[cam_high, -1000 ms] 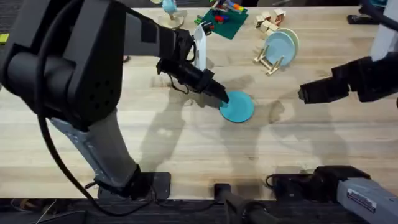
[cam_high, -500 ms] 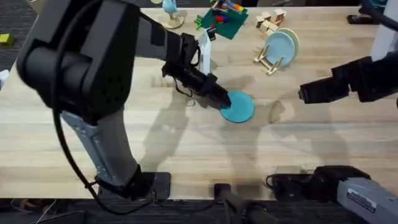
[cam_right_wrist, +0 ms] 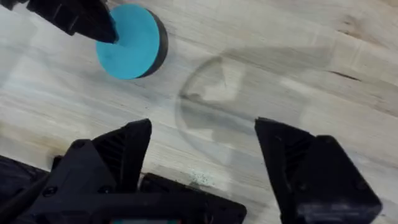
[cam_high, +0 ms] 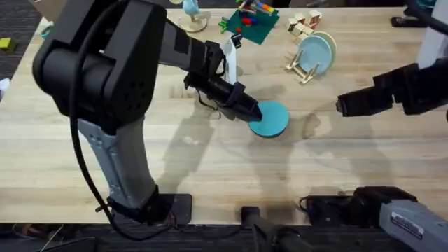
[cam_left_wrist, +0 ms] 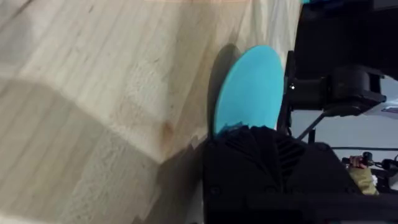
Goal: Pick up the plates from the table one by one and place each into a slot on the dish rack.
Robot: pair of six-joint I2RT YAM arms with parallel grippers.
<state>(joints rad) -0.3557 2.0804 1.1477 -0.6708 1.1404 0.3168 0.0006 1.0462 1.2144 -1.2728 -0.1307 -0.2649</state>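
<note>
Two plates matter here. One, a turquoise plate point(cam_high: 270, 119), sits near the middle of the desk point(cam_high: 210, 161), and the left end effector point(cam_high: 249, 110) has its black fingers clamped on the plate's left rim. In the left wrist view the same plate point(cam_left_wrist: 250, 87) appears at a slant just past the finger bodies, with its rim tucked between them and a dark shadow beneath it on the pale planks. Whether it is lifted clear of the wood or tilted with the far edge touching cannot be told. From the right wrist view the turquoise plate point(cam_right_wrist: 130, 41) shows as a full disc with a dark shadow along one side, and the left end effector point(cam_right_wrist: 93, 22) grips its edge.

The other plate, a pale sky-blue plate point(cam_high: 313, 52), stands upright in the dish rack point(cam_high: 302, 68) toward the far right of the desk, with a cream-yellow plate point(cam_high: 329, 42) just behind it in the rack.

The right end effector point(cam_right_wrist: 202, 158) hovers above bare wood with its fingers spread wide and nothing between them; in the overhead view it point(cam_high: 344, 105) sits well to the right of the turquoise plate and apart from it.

A green toy-brick board point(cam_high: 249, 26) lies at the far edge.
</note>
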